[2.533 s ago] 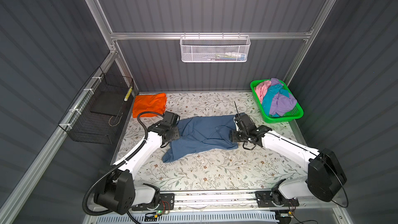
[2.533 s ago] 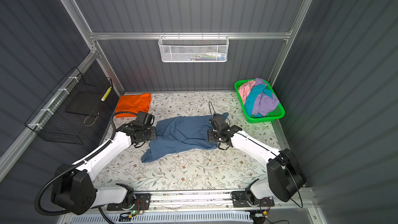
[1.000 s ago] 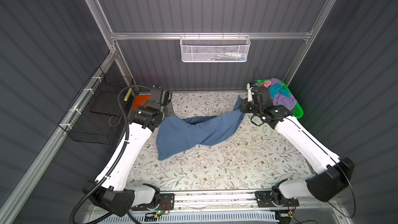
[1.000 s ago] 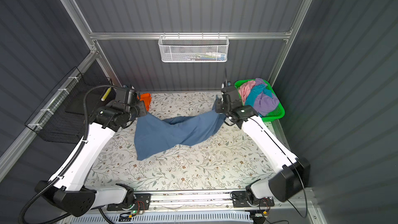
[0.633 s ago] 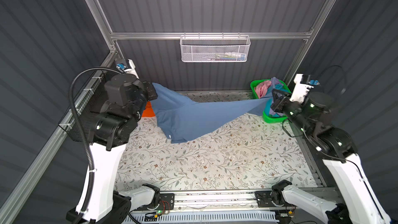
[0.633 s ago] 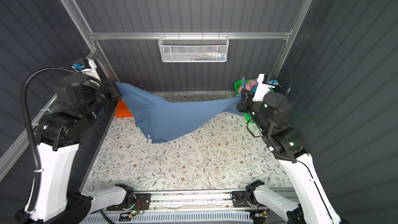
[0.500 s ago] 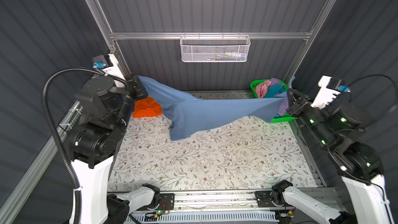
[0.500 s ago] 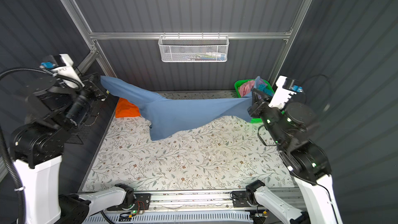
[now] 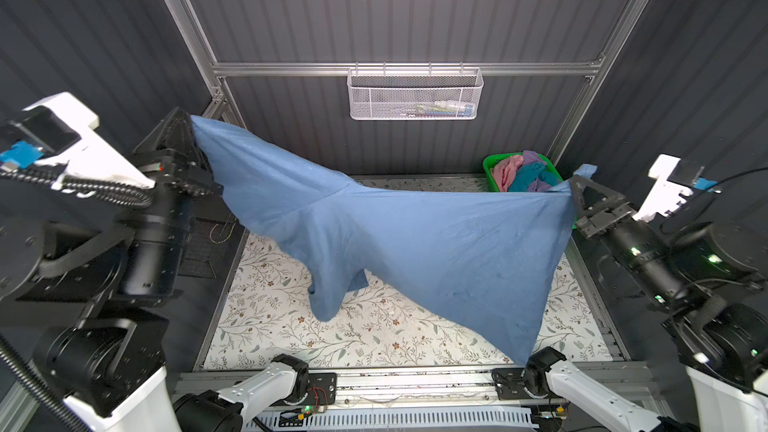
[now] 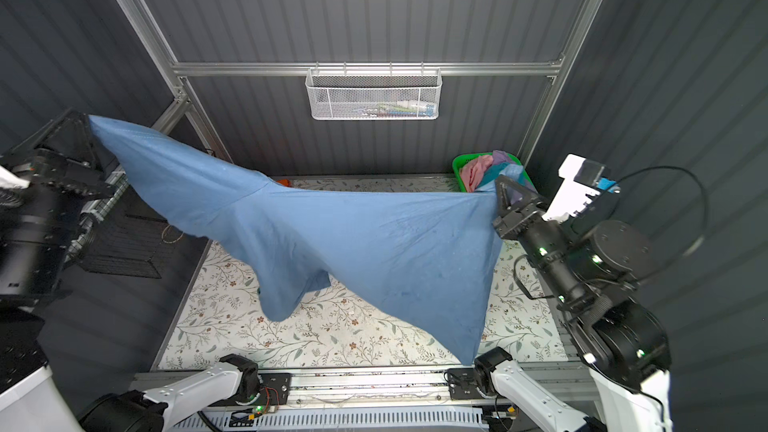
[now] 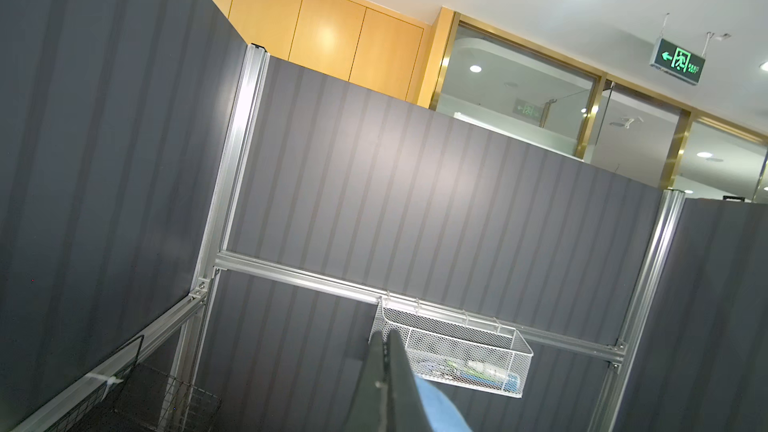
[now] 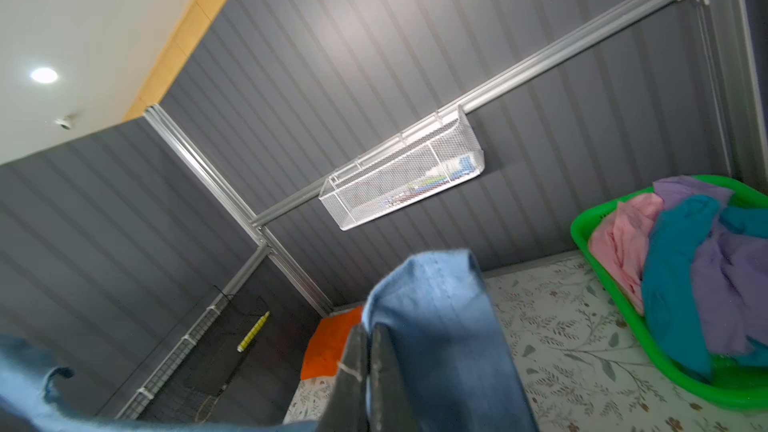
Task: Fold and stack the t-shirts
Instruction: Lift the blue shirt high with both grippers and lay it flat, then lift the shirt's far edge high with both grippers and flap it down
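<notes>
One soft dusty-blue t-shirt (image 9: 415, 243) spread in air between left jaws and right jaws, each pinching a corner, cloth draping below them, three crumpled shirts (image 12: 685, 284) in green plastic basket (image 12: 579, 232) beyond right jaws

Both of my arms had the same build: fat black cylinder joints and smooth white shells. On the left arm (image 9: 141, 243) a ribbed black cable hose (image 9: 95, 194) ran beside a white camera bracket (image 9: 79, 139) with a bright blue plug (image 9: 18, 156). The right arm (image 9: 648, 259) showed small green lights (image 9: 713, 259) on its black housings. It had a white bracket and blue plug of its own, and a thin black cable (image 10: 665, 167) that curved in a wide loop. The left gripper (image 9: 185, 122) and right gripper (image 9: 575, 184) were black wedges tapering to flat dark grey fingers (image 11: 388, 367). Nearest me, the white base links (image 9: 266, 384) ended in black joints, beside a little board (image 9: 309, 403) with a green light on it.
</notes>
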Robot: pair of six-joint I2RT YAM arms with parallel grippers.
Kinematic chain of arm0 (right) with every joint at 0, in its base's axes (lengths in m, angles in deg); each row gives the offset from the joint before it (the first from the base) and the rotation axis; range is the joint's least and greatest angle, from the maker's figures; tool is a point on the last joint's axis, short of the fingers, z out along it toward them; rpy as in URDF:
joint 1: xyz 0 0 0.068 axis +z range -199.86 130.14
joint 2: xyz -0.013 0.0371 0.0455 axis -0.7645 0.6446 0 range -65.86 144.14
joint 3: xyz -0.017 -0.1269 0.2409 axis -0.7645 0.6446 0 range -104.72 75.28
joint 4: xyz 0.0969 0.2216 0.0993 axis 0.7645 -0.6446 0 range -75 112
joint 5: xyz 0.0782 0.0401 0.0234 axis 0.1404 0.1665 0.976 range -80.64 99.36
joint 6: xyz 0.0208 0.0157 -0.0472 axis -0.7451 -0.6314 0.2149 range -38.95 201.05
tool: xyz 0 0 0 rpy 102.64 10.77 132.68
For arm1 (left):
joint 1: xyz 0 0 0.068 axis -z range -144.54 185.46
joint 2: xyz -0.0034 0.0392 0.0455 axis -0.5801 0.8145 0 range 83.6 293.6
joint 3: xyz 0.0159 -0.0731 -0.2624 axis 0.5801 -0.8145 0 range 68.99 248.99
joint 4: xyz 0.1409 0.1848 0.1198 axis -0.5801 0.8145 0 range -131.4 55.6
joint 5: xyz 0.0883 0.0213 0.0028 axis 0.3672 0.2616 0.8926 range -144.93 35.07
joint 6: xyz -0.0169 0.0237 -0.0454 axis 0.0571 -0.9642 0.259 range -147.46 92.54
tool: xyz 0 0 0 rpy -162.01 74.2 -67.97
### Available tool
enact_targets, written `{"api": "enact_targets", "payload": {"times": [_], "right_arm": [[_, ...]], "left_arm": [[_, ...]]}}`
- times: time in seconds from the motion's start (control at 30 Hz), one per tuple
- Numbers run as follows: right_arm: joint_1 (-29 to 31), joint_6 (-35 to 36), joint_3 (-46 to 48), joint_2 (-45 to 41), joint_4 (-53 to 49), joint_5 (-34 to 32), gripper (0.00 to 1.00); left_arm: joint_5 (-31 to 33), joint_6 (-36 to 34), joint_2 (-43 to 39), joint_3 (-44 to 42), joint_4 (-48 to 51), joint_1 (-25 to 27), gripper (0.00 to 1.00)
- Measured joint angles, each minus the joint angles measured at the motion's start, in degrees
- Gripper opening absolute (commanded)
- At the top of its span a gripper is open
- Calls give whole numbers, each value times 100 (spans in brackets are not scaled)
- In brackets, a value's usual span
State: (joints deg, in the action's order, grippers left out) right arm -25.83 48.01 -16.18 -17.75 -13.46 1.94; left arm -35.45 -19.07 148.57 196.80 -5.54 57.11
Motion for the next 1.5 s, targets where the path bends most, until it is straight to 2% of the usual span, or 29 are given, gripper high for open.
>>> {"api": "enact_targets", "payload": {"times": [0.23, 0.47, 0.63, 0.83, 0.87, 0.9, 0.97, 1.03, 1.13, 1.23, 1.37, 1.5], "right_arm": [[-155, 162, 1200, 1080, 527, -466, 0], [-1049, -28, 2249, 3042, 1460, -155, 0], [-1193, -35, 2197, 4463, 2022, -70, 0], [-1200, 116, 1600, 5748, 2350, -85, 0], [-1200, 157, 1482, 5858, 2367, -109, 4], [-1204, 201, 1366, 5952, 2402, -140, 8], [-1213, 286, 1121, 6096, 2455, -186, 9], [-1217, 369, 918, 6172, 2485, -201, 0], [-1226, 450, 809, 6166, 2579, -208, 0], [-1231, 487, 938, 5998, 2625, -232, 0], [-1231, 503, 1467, 5077, 2586, -341, 0], [-1231, 507, 1823, 3464, 2559, -579, 0]], "left_arm": [[138, -345, 1641, -890, -776, 0, 0], [-66, -398, 4148, -1661, -1263, -114, 0], [-330, -190, 5497, -1617, -1440, -415, 0], [-389, -24, 6741, -748, -1432, -557, 0], [-393, -17, 6894, -564, -1427, -557, 0], [-393, -15, 6988, -431, -1423, -555, 0], [-391, -9, 7141, -138, -1392, -551, 0], [-391, -2, 7228, 155, -1338, -551, 0], [-391, 0, 7193, 334, -1325, -551, 0], [-389, 35, 6940, 98, -1329, -551, 0], [-365, 98, 6011, -765, -1266, -551, 0], [-356, 127, 4631, -1244, -1150, -551, 0]]}}
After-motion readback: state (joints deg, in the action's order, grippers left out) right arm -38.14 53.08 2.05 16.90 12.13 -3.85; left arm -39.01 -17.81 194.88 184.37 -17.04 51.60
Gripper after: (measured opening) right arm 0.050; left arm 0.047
